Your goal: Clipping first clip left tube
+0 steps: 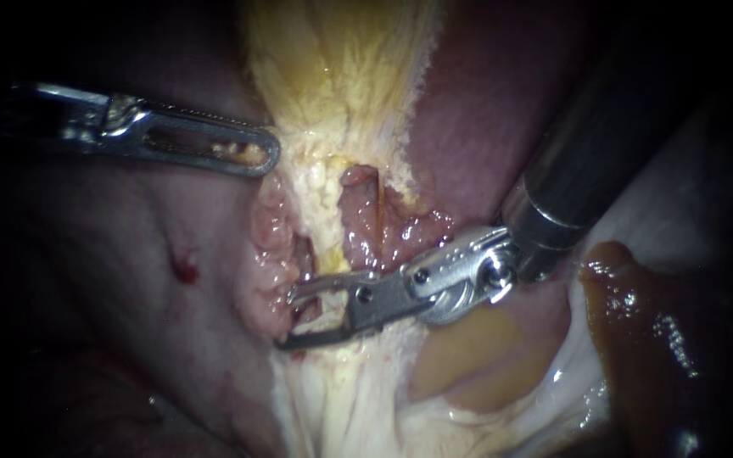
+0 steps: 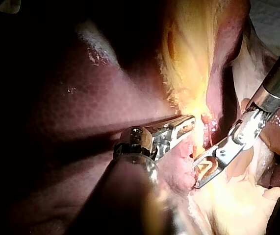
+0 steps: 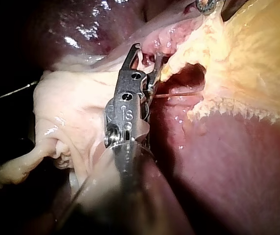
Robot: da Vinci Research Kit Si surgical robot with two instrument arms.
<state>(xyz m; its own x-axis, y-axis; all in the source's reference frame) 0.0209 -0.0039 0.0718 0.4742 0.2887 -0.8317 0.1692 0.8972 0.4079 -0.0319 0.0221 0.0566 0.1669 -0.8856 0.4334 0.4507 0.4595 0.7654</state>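
Now the right instrument (image 1: 286,318) has its jaws spread around the left tube (image 1: 271,246).
Its shaft comes in from two o'clock, and its jaws sit just under the middle, near seven o'clock. A gap shows between them, and the cream-white, yellowish left tube runs down into that gap. I cannot tell if both jaws touch it. The left instrument (image 1: 265,157) comes in from nine o'clock and reaches toward ten o'clock. Its jaws are squeezed on the edge of the yellow-white tissue (image 1: 332,76) that hangs from twelve o'clock.
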